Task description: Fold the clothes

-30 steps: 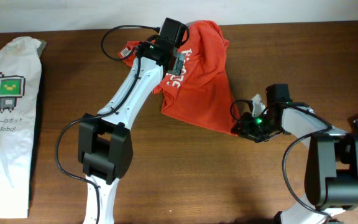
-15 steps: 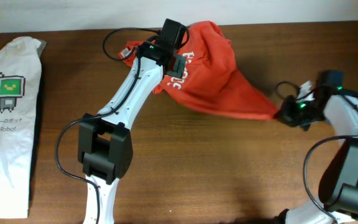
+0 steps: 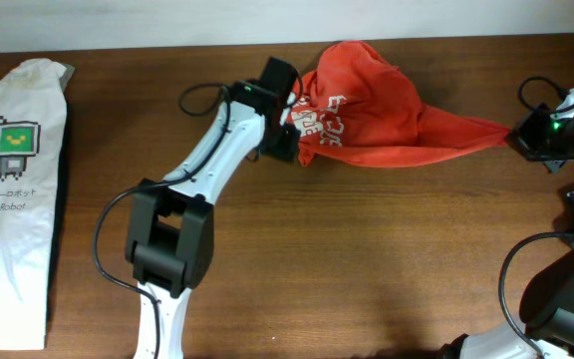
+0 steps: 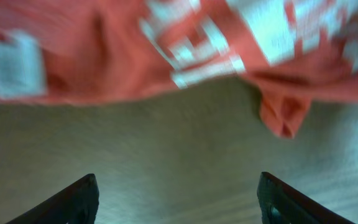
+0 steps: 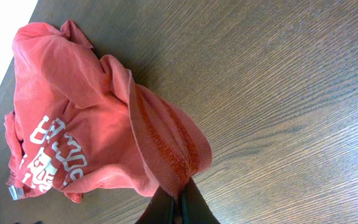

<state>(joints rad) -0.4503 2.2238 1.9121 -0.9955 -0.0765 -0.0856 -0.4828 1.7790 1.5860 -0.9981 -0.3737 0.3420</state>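
Right claw (image 5: 180, 200), clamped on the T-shirt (image 3: 367, 125) hem, has hauled it rightward | shirt stretched long, still bunched, unfolded | left claw (image 4: 178, 186) gapes empty at its left edge.

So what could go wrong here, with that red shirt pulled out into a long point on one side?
1. The right fingers pinch only a narrow fold at the hem of the orange-red T-shirt; under tension it might slip free.
2. The left fingers are open beside the bunched end, gripping nothing, so a pull could drag the whole shirt across the table rather than spread it flat.
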